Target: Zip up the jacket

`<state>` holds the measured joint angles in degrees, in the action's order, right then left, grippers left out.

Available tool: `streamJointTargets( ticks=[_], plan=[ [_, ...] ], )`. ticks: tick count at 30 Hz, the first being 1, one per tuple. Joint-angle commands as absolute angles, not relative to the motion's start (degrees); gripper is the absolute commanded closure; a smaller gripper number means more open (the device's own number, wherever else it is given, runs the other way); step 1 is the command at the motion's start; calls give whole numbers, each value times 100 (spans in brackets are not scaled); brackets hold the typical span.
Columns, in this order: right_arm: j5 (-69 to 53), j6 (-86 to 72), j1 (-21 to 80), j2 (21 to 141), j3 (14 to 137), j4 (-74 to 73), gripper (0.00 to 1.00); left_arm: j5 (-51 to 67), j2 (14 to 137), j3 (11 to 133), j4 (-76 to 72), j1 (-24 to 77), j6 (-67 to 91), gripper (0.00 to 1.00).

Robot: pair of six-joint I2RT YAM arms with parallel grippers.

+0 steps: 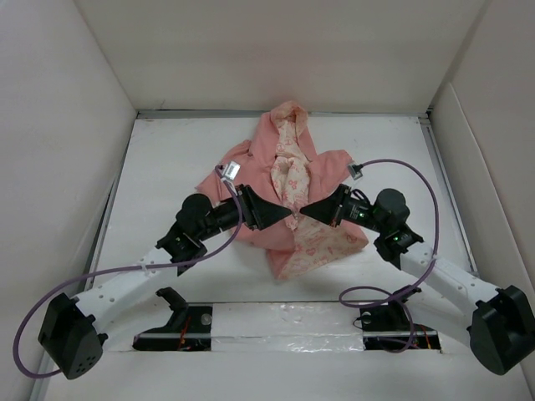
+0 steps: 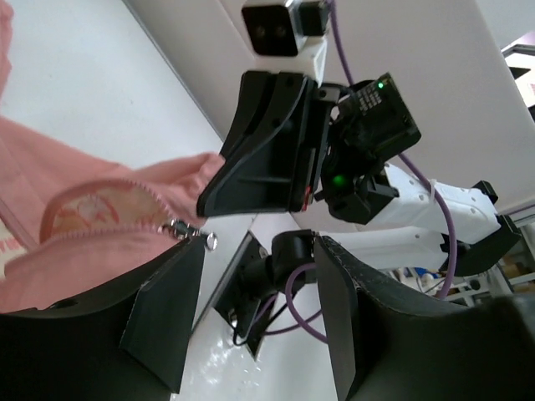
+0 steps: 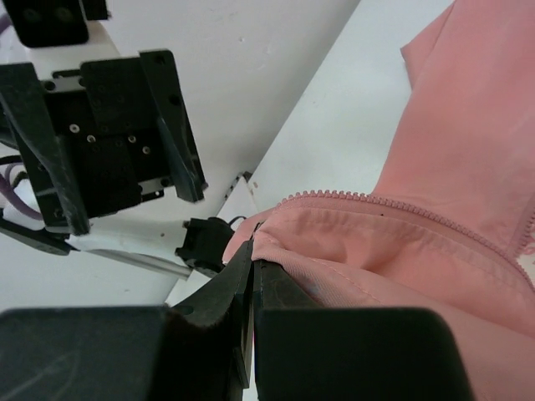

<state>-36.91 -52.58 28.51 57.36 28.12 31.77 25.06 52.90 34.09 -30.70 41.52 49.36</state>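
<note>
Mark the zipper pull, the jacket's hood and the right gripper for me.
zipper pull [image 2: 191,231]: left wrist view, metal slider.
hood [image 1: 267,128]: top external view, pink left side.
right gripper [image 3: 252,272]: right wrist view, closed tips pinching the jacket [image 3: 435,150].

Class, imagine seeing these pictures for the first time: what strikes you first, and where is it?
The pink jacket lies open on the table, cream lining showing. Two black grippers meet at its front: the right gripper pinches the fabric edge, and the left gripper stands open beside the silver zipper pull.

A robot lab cell — plain white walls [image 1: 58,100] boxing a table [image 1: 167,150].
</note>
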Motion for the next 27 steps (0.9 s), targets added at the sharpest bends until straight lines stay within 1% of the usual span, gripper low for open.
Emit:
streamJointTargets(
  ticks=[1,5,13,15,16,19,21,25,27],
  plan=[
    [-3718,-4914,2777,5555,2865,3068,100,2734,4993,3139,-3217,4140,5422,47],
    [-3709,-4764,2725,5528,2874,2962,100,2716,4764,2927,-3234,4140,5730,45],
    [-3525,-4500,2725,5362,2883,2611,100,2716,4939,2637,-3559,4140,6477,46],
    [-3402,-4369,2777,5326,2918,2453,100,2690,5053,2654,-3507,4140,6626,53],
    [-3349,-4316,2777,5309,2927,2400,100,2629,5062,2689,-3437,4140,6662,61],
    [-3112,-4114,2839,5282,2979,2189,100,2163,4896,2812,-2797,4140,6759,76],
    [-2954,-3982,2900,5273,3006,2075,100,1856,4764,2935,-2225,4140,6820,77],
    [-2725,-3789,3014,5300,3067,1951,100,1907,4842,3382,-1733,4140,6900,67],
    [-2523,-3648,3076,5309,3102,1846,100,1872,4991,3559,-1258,4140,6829,64]
  ],
)
